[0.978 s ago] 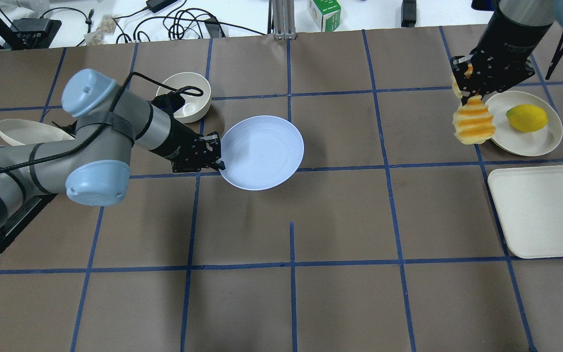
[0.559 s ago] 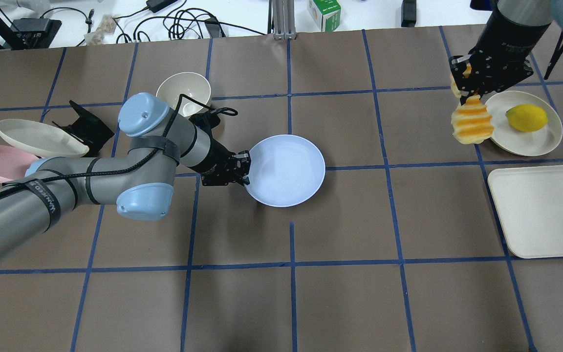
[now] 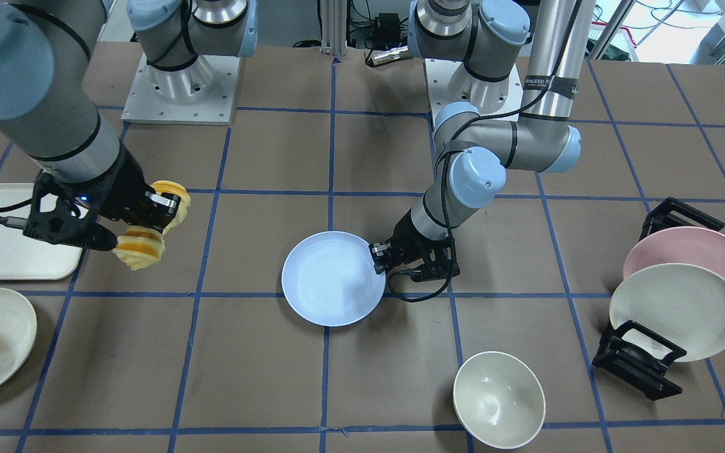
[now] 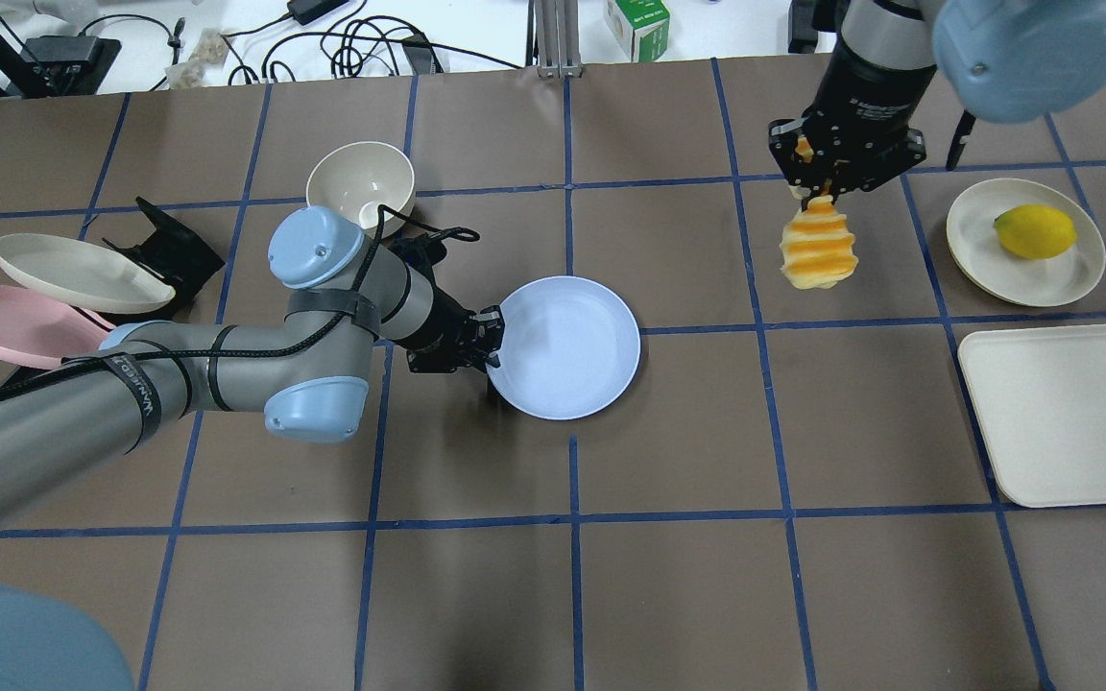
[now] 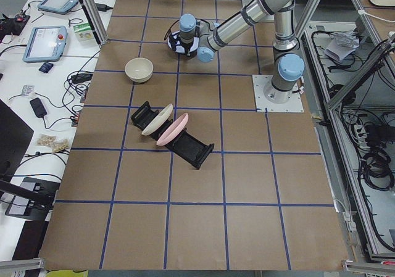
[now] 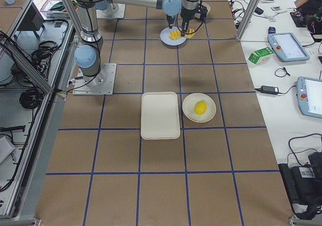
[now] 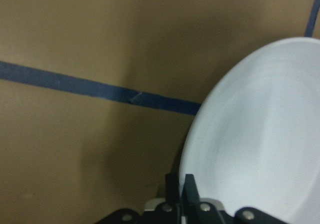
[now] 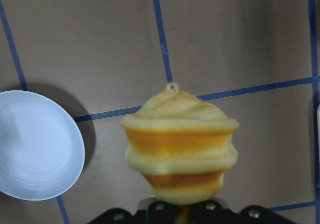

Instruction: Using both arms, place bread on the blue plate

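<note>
Bread [image 4: 817, 254] hangs clamped in the right fingers [image 3: 160, 207], in the air well apart from the blue plate [image 4: 567, 347]. The left fingers [image 3: 379, 250] pinch the plate's rim, low over mid-worktop [image 4: 687, 595]. Pickup looks done. Carrying across and setting down are left.

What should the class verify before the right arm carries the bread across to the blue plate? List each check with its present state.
1. The right tool grips the segmented yellow-orange bread loaf: ok.
2. The left tool clamps the rim of the round pale-blue plate: ok.
3. Plate holds nothing: ok.
4. Loaf above plate: not ok, it hangs well to one side.
5. Nothing stands between loaf and plate: ok.
</note>
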Robot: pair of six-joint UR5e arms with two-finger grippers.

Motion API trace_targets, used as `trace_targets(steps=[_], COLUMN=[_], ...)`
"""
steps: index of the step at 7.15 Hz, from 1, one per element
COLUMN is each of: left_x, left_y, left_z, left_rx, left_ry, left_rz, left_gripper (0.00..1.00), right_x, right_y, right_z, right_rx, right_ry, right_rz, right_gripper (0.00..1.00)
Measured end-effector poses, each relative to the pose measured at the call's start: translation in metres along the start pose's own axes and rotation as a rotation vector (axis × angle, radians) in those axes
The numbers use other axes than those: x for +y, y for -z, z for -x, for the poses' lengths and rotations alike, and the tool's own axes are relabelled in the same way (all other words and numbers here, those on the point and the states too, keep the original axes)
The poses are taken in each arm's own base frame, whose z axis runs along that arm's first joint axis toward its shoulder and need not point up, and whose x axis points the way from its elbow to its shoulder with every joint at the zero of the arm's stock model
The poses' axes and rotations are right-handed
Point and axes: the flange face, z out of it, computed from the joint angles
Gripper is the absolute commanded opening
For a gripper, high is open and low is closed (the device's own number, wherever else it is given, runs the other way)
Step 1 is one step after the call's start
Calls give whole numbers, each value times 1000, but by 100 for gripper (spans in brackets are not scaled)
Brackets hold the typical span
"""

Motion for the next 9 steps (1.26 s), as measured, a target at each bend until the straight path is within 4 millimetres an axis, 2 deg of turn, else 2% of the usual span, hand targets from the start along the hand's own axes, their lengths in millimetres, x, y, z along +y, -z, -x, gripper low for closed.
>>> trace_targets(steps=[1, 2, 3, 5, 7, 8, 9], left_x=[-1, -6, -14, -30, -40, -36, -29], left_y=[6, 21, 45, 112, 202, 242, 273], left_z=[-3, -6, -8, -19, -48, -61, -68], left_rx=[3, -21, -83, -247, -359, -379, -385], left_ry=[14, 26, 20, -87, -211, -245, -279], left_rz=[-16, -60, -119, -161, -81, -36, -21], left_gripper=[100, 100, 100, 100, 100, 100, 100], right_x=[0, 1, 3, 12, 25, 34, 43], right_y=[-10, -23, -37, -69, -105, -123, -144], right_z=[26, 52, 76, 132, 176, 196, 213], right_rx=[-22, -33, -40, -49, -46, -37, -24], right_ry=[-28, -42, -49, -43, 8, 40, 68], right_rz=[-12, -23, -33, -53, -47, -33, -10], right_gripper=[0, 0, 0, 0, 0, 0, 0])
